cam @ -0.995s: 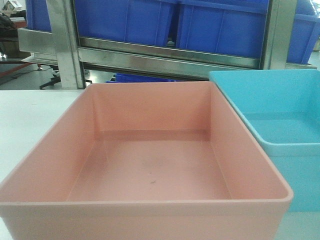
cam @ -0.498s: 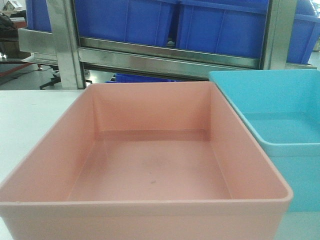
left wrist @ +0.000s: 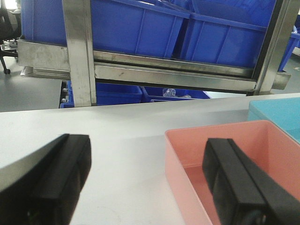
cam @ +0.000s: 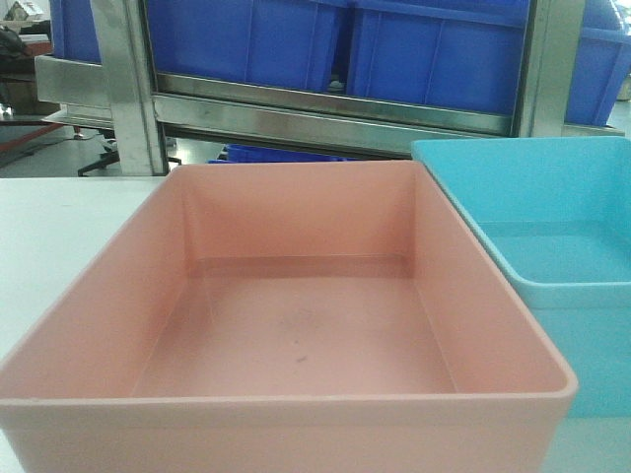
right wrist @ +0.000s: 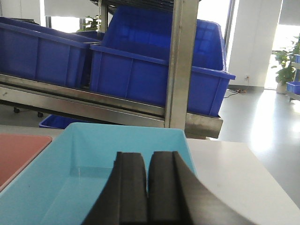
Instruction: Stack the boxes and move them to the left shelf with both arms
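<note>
Two boxes stand side by side on the white table (cam: 59, 227): a pale pink box (cam: 296, 335) in the middle and a sky-blue box (cam: 552, 246) to its right, both empty. My left gripper (left wrist: 147, 180) is open wide, held high and level, pointing forward, short of the pink box. Low over the blue box (right wrist: 70, 178), toward its right wall, my right gripper (right wrist: 147, 187) is shut, with nothing visible between its pads. The left shelf is out of view.
A stainless steel rack (cam: 325, 113) with upright posts (cam: 128, 89) stands just behind the table. It carries large dark blue bins (cam: 246, 39). More blue bins (left wrist: 112, 93) sit lower under the rack. Open floor (right wrist: 262, 117) lies to the right.
</note>
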